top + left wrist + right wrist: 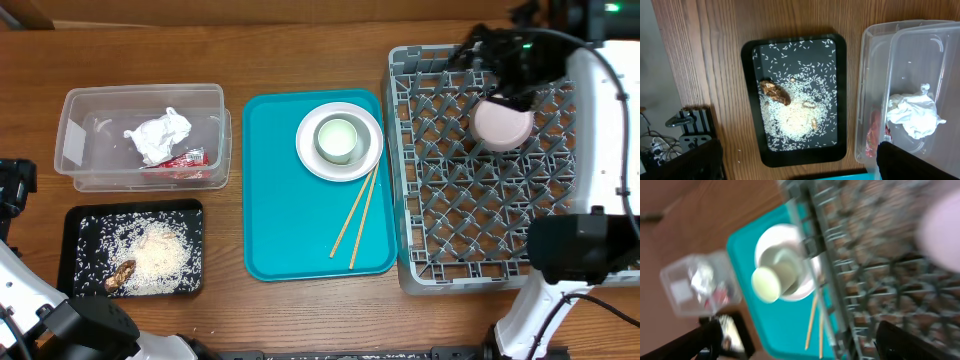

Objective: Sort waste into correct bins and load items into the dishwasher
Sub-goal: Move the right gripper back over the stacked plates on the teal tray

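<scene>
The clear tub (pixel 145 135) at the back left holds the crumpled napkin (pixel 160 135) and the red wrapper (pixel 185 158). In front of it, the black tray (pixel 75 250) carries rice (pixel 155 255) and a brown scrap (pixel 122 275). A white plate (pixel 372 140) with a cup (pixel 337 138) on it and two chopsticks (pixel 357 220) lie on the teal tray (pixel 290 210). A white bowl (pixel 503 125) rests in the grey dish rack (pixel 470 230). My right gripper (pixel 505 70) hovers open just behind the bowl, holding nothing. My left gripper (pixel 800 167) is open above the black tray (pixel 752 100), next to the tub (pixel 875 60).
The right arm's white links (pixel 600 120) run along the rack's right side. The left arm's base (pixel 90 325) sits at the front left corner. Bare wooden table (pixel 300 50) shows behind the trays.
</scene>
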`<state>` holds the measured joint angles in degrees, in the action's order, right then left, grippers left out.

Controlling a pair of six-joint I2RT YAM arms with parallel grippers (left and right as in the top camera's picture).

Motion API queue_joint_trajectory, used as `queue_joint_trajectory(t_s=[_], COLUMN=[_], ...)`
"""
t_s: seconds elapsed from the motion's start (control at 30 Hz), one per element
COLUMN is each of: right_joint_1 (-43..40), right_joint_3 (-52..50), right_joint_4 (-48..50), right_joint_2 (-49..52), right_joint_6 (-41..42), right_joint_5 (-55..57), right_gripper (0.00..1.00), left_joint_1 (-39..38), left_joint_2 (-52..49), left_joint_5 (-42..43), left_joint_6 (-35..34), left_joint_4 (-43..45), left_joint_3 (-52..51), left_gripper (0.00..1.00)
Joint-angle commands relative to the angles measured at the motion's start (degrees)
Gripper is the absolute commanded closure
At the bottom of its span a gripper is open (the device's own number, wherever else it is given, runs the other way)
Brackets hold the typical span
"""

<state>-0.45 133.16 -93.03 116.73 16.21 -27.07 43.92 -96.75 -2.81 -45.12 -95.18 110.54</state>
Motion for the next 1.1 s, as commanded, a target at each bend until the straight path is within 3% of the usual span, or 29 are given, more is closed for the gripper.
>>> queue_joint_trajectory(t_s=[0.0, 0.77, 0.93, 1.07], right_joint_1=[5.2, 34.6, 38.5, 40.1], right_joint_3=[0.2, -0.5, -0.5, -0.5], right_joint_4=[0.2, 8.3, 9.4, 9.0], right_joint_2=[-1.1, -0.8, -0.7, -0.3], right_joint_6=[-1.6, -0.9, -0.5, 7.8], right_joint_5=[-2.5, 4.1, 11.6, 22.9], right_gripper=[0.0, 0.0, 0.0, 0.0], left_joint_1=[0.3, 0.3, 0.3, 0.3], left_joint_2=[0.5, 0.5, 0.5, 0.5], left_joint_5=[-0.7, -0.7, -0.7, -0.7], left_joint_6=[-1.2, -1.2, -1.2, -1.2], left_joint_4=[-0.1, -0.1, -0.1, -0.1], left_joint_3=[0.7, 0.7, 0.7, 0.7], left_gripper=[0.0, 0.0, 0.0, 0.0])
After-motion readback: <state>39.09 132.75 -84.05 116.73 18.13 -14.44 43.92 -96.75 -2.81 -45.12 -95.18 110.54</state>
